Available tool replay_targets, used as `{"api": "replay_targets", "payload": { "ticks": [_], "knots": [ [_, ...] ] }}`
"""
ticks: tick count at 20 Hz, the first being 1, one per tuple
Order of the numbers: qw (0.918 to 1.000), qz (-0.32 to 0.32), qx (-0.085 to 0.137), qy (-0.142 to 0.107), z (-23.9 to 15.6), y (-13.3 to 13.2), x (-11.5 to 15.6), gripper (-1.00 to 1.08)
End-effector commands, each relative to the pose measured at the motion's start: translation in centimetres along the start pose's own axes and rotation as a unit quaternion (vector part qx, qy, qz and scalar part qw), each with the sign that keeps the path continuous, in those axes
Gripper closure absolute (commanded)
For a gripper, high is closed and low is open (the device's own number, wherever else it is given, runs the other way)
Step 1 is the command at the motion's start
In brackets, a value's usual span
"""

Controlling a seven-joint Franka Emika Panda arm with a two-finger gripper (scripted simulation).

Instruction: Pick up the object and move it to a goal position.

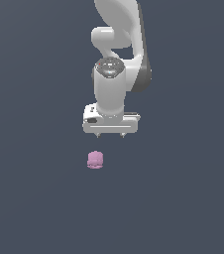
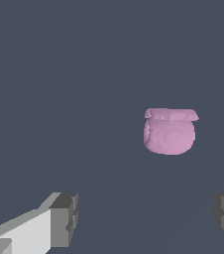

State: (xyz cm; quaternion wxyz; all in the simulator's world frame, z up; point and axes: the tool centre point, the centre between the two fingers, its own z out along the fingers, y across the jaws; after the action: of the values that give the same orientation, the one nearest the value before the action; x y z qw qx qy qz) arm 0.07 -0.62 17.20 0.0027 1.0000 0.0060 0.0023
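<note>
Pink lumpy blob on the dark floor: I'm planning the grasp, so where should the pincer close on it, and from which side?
Grip the small pale pink lumpy blob across its narrow body, above the wider rim, coming straight down. It stands alone, much narrower than the open pincer, which hangs above it, offset toward the exterior view's right.

exterior: high, far, facing arm | wrist: close, downward | shared: object (image 1: 95, 159)

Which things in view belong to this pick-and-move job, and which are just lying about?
Job:
- pink blob, resting alone on the floor, untouched
- tool, open, above the blob and apart from it, a little toward the exterior view's right

Lying about:
- nothing else shows; only the bare grey floor. No goal marker is visible.
</note>
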Motion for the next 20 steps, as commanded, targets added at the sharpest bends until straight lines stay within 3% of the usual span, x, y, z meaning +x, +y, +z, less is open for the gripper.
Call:
{"api": "replay_targets", "payload": {
  "ticks": [1, 10, 20],
  "knots": [
    [1.0, 0.0, 0.0, 0.0, 0.0, 0.0, 0.0, -0.92],
    [0.9998, 0.019, 0.0, 0.007, -1.5, 0.4, 0.0, -0.92],
    [0.9998, 0.018, 0.0, 0.006, -0.4, 1.1, 0.6, -0.92]
  ]
}}
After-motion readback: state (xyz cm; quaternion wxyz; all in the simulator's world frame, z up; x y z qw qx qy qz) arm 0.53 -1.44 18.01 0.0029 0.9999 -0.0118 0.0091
